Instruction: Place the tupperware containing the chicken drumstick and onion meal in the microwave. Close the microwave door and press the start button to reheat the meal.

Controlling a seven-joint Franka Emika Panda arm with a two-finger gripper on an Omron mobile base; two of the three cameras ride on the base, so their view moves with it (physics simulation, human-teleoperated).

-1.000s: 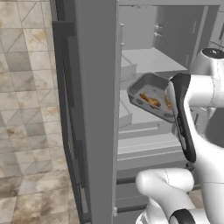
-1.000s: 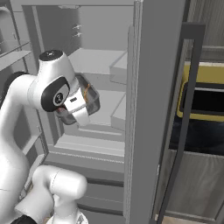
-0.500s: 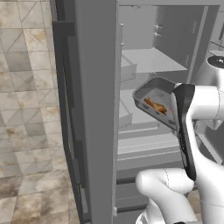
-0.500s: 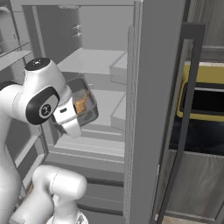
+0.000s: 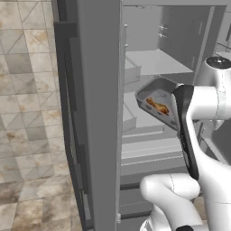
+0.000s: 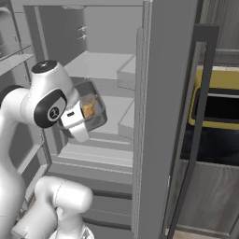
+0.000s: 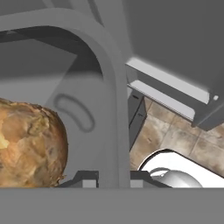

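Grey tupperware (image 5: 155,97) tilted, pincer-held (image 6: 80,122), fridge (image 5: 99,90) open

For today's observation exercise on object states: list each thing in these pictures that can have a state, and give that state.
Fridge door: open.
Tupperware: tilted, lidless, held off the shelves in front of the open fridge.
Chicken drumstick: inside the tupperware.
End effector: shut on the tupperware's rim.
Fridge shelf: bare where visible.

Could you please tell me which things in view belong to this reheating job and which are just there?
Job:
tupperware, tilted, held by the gripper
orange-brown food inside it

Just there:
open fridge's shelves
fridge door
tiled floor
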